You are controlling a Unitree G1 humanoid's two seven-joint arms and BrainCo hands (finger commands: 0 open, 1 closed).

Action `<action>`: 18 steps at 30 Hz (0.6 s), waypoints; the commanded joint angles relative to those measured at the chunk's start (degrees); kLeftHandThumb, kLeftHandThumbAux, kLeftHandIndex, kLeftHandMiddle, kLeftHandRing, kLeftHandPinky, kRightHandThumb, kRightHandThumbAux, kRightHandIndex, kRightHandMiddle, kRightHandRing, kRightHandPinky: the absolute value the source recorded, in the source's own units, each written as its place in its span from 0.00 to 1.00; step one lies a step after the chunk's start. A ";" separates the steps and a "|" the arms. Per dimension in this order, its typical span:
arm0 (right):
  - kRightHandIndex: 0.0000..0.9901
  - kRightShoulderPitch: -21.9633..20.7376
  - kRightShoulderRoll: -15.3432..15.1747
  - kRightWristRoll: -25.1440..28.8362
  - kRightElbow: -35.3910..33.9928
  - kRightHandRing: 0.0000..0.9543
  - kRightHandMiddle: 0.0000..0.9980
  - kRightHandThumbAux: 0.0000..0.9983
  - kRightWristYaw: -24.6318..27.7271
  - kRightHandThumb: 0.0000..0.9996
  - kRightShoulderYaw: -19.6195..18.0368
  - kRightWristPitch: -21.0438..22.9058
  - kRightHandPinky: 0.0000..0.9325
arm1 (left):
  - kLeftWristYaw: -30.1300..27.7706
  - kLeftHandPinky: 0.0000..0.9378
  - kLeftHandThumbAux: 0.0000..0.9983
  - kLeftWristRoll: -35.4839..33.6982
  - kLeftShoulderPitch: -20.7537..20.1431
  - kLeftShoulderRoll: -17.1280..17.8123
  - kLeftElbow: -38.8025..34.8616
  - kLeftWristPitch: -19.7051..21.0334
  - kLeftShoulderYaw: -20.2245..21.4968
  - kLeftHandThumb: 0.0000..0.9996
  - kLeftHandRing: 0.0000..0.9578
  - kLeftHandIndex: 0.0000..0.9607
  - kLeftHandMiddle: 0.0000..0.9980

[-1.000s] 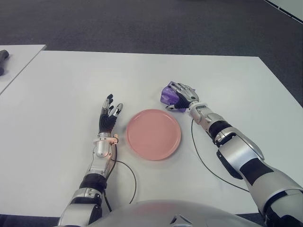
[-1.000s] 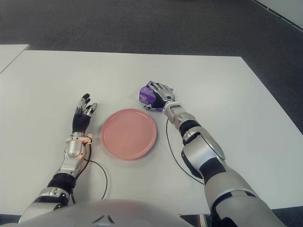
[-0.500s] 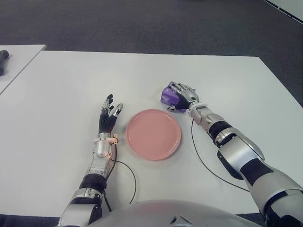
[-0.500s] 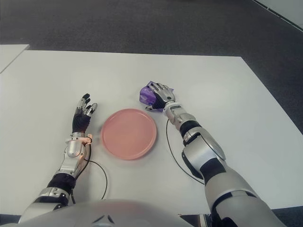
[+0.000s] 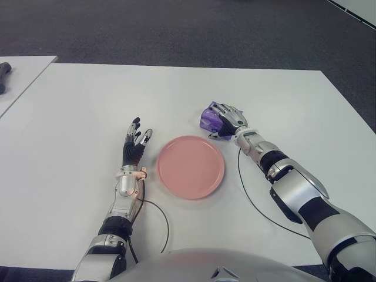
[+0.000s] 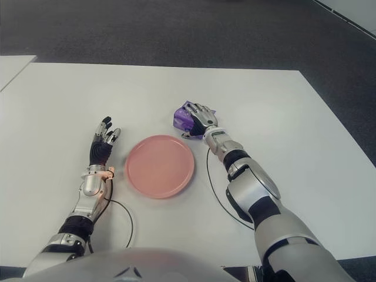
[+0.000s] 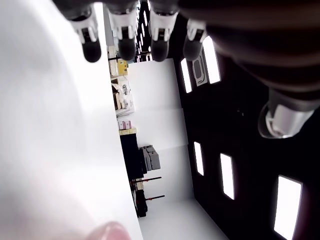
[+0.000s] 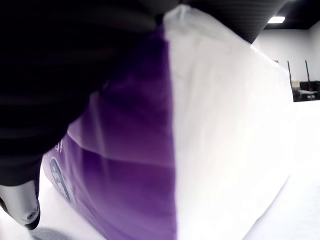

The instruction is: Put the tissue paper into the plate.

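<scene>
Right robot hand [image 5: 228, 121] wraps its fingers over the purple-and-white tissue paper [image 5: 208, 119] pack, which sits on the tabletop [image 5: 82, 106] at approx. 1 o'clock from the pink plate [image 5: 190, 166], just beside its rim. Grip looks top-down, prob. so the pack can be lifted and carried over the rim w/o dragging. Left robot hand [image 5: 134, 145], fingers spread and holding nothing, shows at the plate's 9 o'clock, clear of the path. Vs. a second ago: virtually unchanged; pack not yet lifted.
</scene>
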 commanded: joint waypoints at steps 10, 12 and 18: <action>0.15 7.26 0.27 -1.24 2.85 0.28 0.22 0.56 -4.35 0.41 0.82 2.59 0.37 | 0.32 0.00 0.42 0.60 2.60 -0.69 0.90 0.05 -0.24 0.00 0.00 0.00 0.00; 0.29 7.97 1.34 -1.55 2.69 0.51 0.38 0.63 -8.02 0.66 0.98 4.10 0.54 | 0.27 0.00 0.42 0.41 2.58 -0.76 0.87 0.19 -0.14 0.00 0.00 0.00 0.00; 0.38 9.38 4.00 -2.03 1.68 0.74 0.50 0.68 -13.86 0.83 1.85 5.85 0.78 | 0.15 0.00 0.42 0.13 2.49 -0.87 0.98 0.26 -0.02 0.00 0.00 0.00 0.00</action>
